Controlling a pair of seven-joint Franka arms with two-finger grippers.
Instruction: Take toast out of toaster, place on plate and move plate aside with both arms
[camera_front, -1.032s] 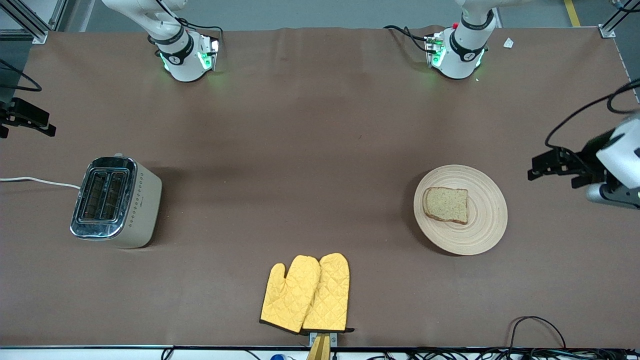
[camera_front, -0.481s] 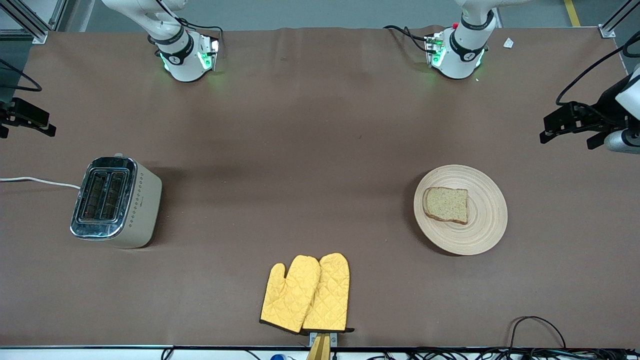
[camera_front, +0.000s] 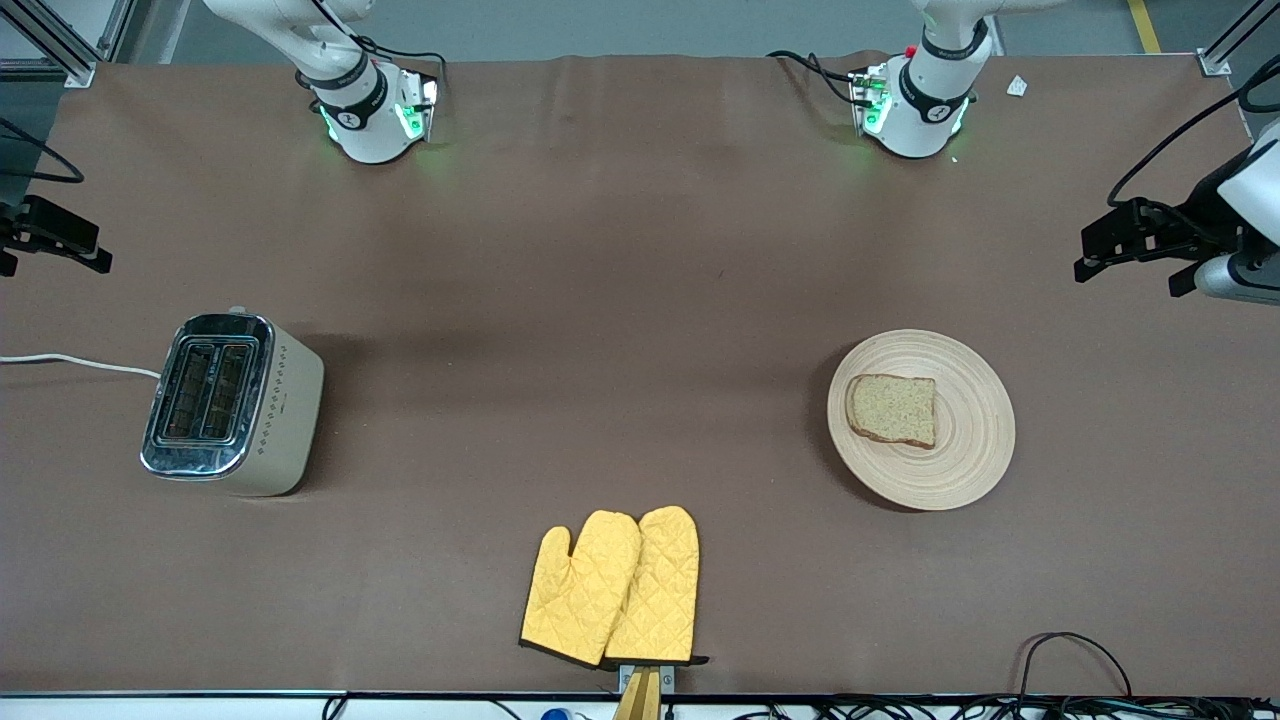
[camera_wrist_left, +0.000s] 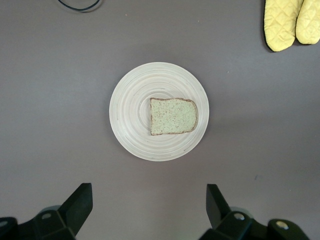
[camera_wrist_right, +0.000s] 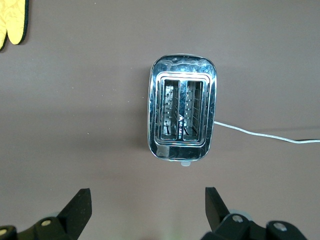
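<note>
Change: left gripper (camera_front: 1100, 245) slightly higher over the table's left-arm end than half a second ago; everything else staying put.
Left gripper: hanging in the air, fingers (camera_wrist_left: 80, 202) spread wide, gripping nothing.
Right gripper (camera_wrist_right: 145, 210): waiting above the toaster (camera_front: 232, 403), fingers (camera_wrist_right: 79, 204) spread apart, empty.
Toast (camera_front: 892, 409): lying flat on the plate (camera_front: 975, 440).
Plate: sitting on the table (camera_front: 620, 300) toward the left arm's end.
Oven mitts (camera_front: 612, 588): lying side by side, nearest the front camera.
</note>
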